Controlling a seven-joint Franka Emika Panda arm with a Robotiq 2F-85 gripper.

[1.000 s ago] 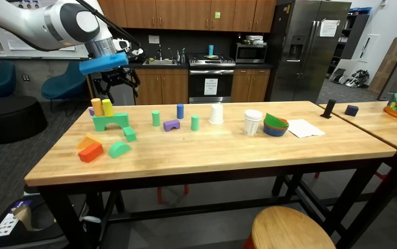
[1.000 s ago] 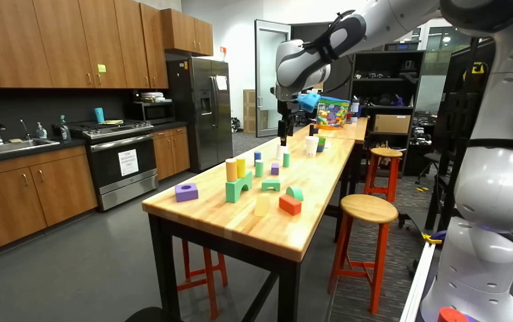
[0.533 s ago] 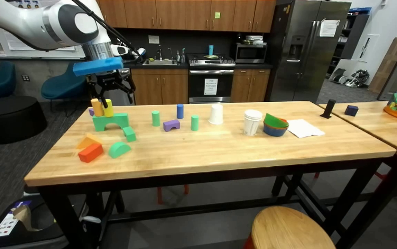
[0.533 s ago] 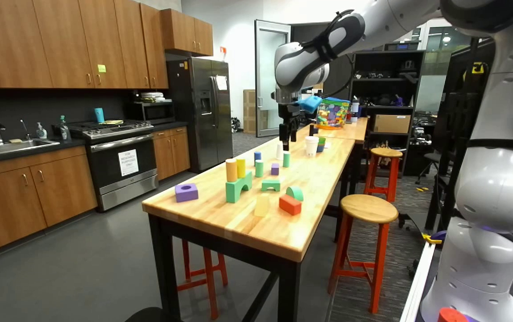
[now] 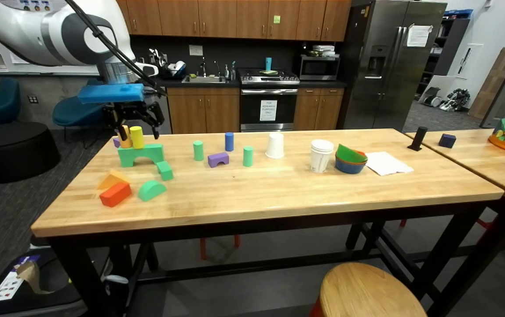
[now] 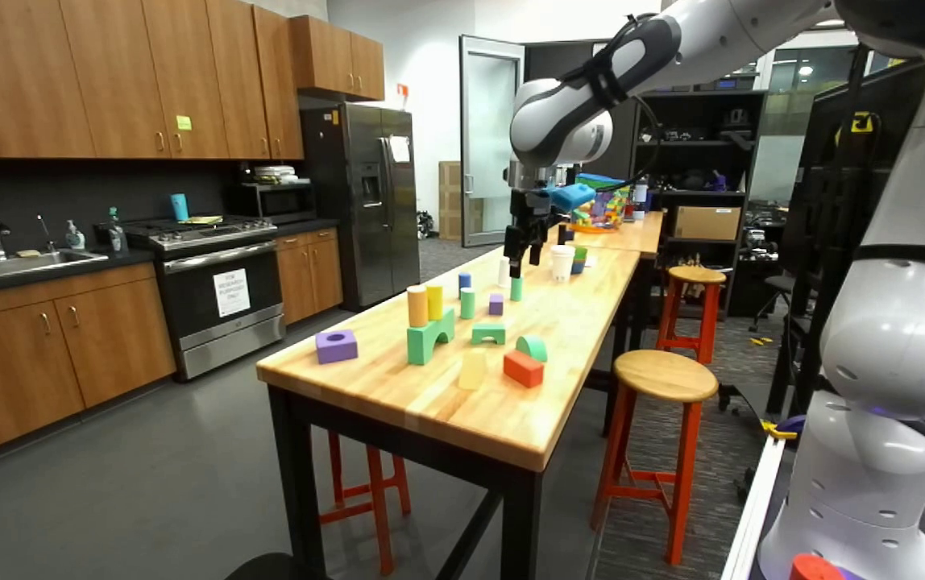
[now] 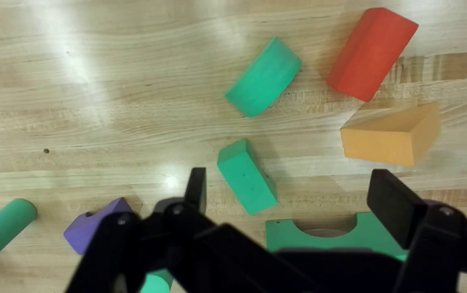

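My gripper (image 5: 139,134) is open and empty, pointing down above the table. It also shows in an exterior view (image 6: 525,263). In the wrist view its fingers (image 7: 288,179) are wide apart. A small green block (image 7: 247,179) lies on the table beneath, between the fingers in the picture. A green arch (image 7: 327,240) shows below it, partly hidden by the gripper. In an exterior view an orange cylinder (image 5: 126,138) and a yellow cylinder (image 5: 137,137) stand on the arch (image 5: 142,152). One finger covers part of the orange cylinder there. The gripper touches nothing that I can see.
An orange wedge (image 7: 380,144), a red block (image 7: 372,55) and a green half-round (image 7: 264,77) lie nearby. A purple arch (image 5: 218,159), green cylinders (image 5: 247,156), a blue cylinder (image 5: 229,141), white cups (image 5: 320,156) and bowls (image 5: 349,165) stand farther along. A purple block (image 6: 337,346) sits at one end.
In an exterior view my gripper has moved left and somewhat lower, and one finger now overlaps the orange cylinder. It has also turned slightly. It stays open. The blocks have not moved.
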